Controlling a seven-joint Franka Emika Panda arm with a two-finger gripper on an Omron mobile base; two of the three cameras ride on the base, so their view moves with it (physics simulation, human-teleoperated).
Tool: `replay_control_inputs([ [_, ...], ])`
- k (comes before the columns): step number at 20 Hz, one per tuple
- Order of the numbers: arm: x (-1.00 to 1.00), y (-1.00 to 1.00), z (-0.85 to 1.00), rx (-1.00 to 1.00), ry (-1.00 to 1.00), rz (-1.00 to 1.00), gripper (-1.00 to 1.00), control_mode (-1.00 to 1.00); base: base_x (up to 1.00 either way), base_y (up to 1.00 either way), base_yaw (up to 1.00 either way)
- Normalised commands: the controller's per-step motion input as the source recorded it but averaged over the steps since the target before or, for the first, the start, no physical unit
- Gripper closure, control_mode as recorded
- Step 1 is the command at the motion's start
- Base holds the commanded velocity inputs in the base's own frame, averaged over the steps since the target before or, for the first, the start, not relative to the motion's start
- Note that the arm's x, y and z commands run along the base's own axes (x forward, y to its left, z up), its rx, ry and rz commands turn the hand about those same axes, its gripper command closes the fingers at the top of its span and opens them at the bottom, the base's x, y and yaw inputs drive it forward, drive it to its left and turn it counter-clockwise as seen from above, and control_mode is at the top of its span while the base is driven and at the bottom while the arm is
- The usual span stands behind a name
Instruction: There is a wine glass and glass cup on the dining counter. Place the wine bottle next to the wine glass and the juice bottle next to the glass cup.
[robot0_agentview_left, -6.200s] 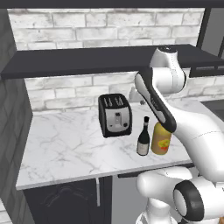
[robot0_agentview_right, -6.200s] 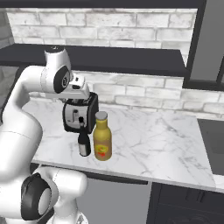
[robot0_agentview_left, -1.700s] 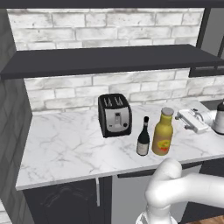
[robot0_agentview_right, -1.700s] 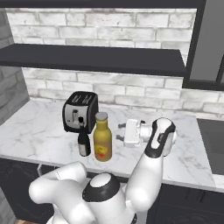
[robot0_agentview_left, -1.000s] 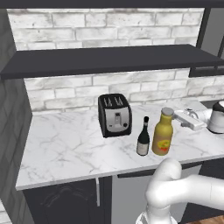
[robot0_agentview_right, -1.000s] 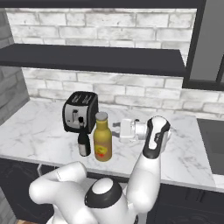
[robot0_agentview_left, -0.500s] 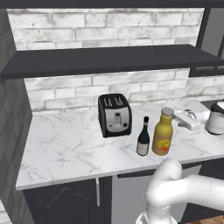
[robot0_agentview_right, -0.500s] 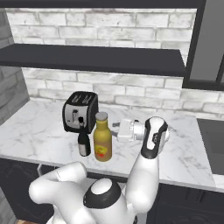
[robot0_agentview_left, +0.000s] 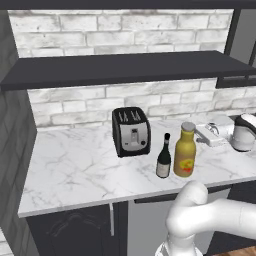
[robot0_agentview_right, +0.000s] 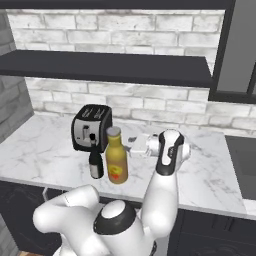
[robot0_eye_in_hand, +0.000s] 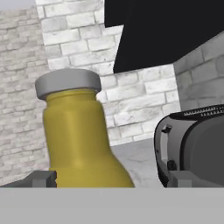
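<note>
The stout amber juice bottle (robot0_agentview_left: 184, 151) stands near the front edge of the marble counter (robot0_agentview_left: 75, 170) against the brick wall. The slim dark wine bottle (robot0_agentview_left: 163, 158) is just to its left. My gripper (robot0_agentview_left: 202, 134) hangs level with the juice bottle's neck, a little to its right and behind, pointing at it. In the hand view the juice bottle's grey cap and neck (robot0_eye_in_hand: 74, 131) loom close, with the fingertips (robot0_eye_in_hand: 41, 178) spread wide at the bottom, so the gripper is open and holds nothing. The wine glass, the glass cup and the dining counter are out of view.
A black toaster (robot0_agentview_left: 132, 131) sits behind and left of the bottles, toaster (robot0_eye_in_hand: 197, 148) in the hand view too. A dark shelf (robot0_agentview_left: 125, 67) runs above the counter. A dark cooktop (robot0_agentview_right: 242, 157) lies at the right.
The arm has swung from above the bottles round to their right side. Over the last second the hand has crept slightly toward the juice bottle. The juice bottle has tipped slightly to the left; the wine bottle has not moved.
</note>
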Motion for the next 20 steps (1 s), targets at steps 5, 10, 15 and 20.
replay_control_inputs([
  [5,0.01,0.13,-0.03,-0.07,0.0,-0.08,-1.0,-1.0,0.0,0.0,0.0],
  [10,0.03,-0.03,0.03,-0.02,-0.01,-0.08,-1.0,-1.0,0.0,0.0,0.0],
  [15,-0.18,-0.06,0.18,0.0,-0.02,-0.01,-1.0,-1.0,0.0,0.0,0.0],
  [20,-0.18,0.0,0.03,0.0,0.0,0.0,-1.0,-1.0,0.0,0.0,0.0],
])
